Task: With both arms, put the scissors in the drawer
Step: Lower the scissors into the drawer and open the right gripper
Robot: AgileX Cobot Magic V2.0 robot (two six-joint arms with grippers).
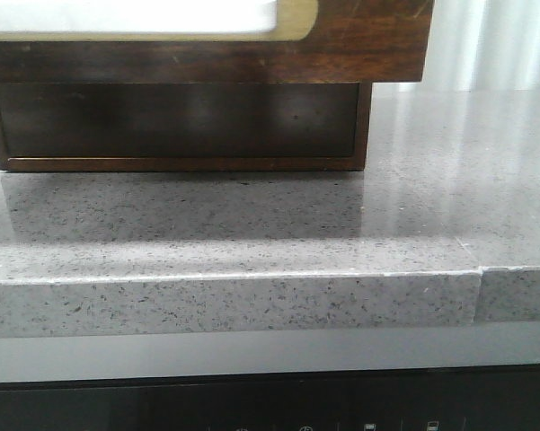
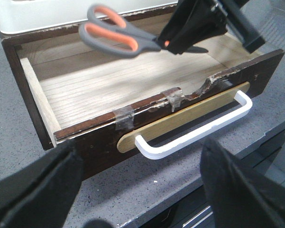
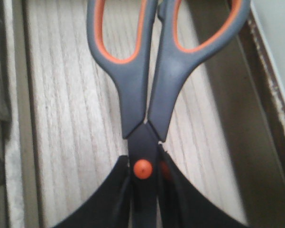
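The dark brown drawer (image 2: 99,142) is pulled open, with a pale wood floor (image 2: 99,85), a chipped, taped front edge and a white handle (image 2: 199,130). My right gripper (image 2: 189,28) is shut on the blades of the scissors (image 2: 116,33) and holds them level above the drawer's inside. In the right wrist view the scissors (image 3: 142,95) stick out from between the fingers (image 3: 144,190), with the grey, orange-lined loops away from the gripper and the drawer floor (image 3: 71,142) below. My left gripper (image 2: 142,190) is open and empty in front of the drawer, above the counter. In the front view I see the drawer's lower part at the top and the counter below.
The drawer belongs to a dark wooden cabinet (image 1: 180,126) standing on a grey speckled stone counter (image 1: 278,242). The counter's front edge (image 1: 252,301) runs across, with a dark panel below it. A white box (image 2: 47,14) sits on top of the cabinet behind the drawer.
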